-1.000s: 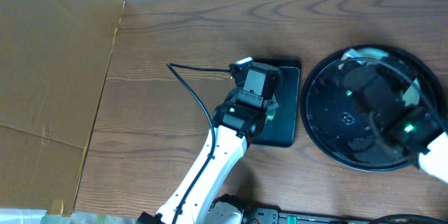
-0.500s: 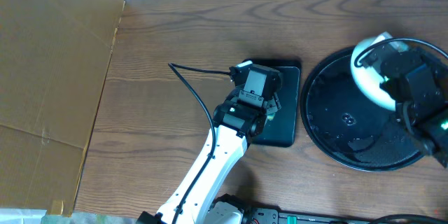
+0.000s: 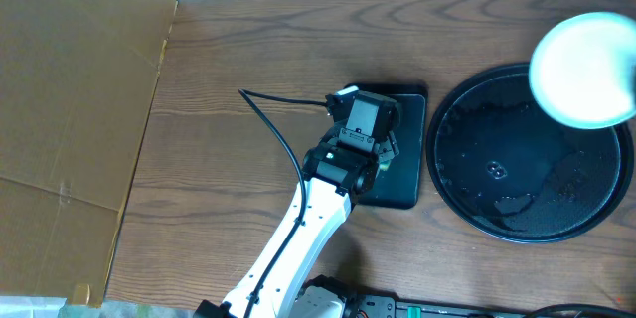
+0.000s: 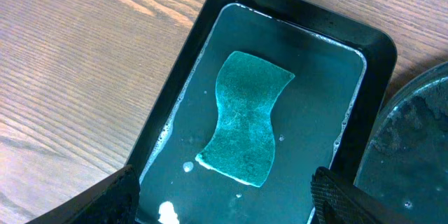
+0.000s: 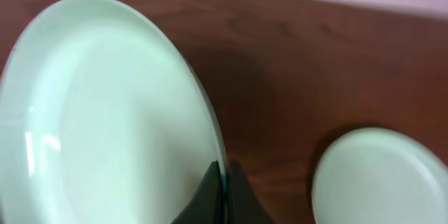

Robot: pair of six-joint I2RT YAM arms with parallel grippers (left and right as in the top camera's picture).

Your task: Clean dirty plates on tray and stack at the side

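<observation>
The right hand point(image 5: 222, 176) is pinched shut on the rim of a plate point(image 3: 584, 56), which is tilted in the air above the tray point(image 3: 467, 197) by the tabletop's right edge. The left hand point(image 4: 224, 194) hangs wide open, empty, over a sponge point(image 4: 245, 115) mid-tabletop.

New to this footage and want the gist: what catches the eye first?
A white plate hangs over the far right rim of the round black tray, its edge pinched in the right gripper. Mid-table, a teal sponge lies in shallow water in the rectangular tray, under the open left gripper.
</observation>
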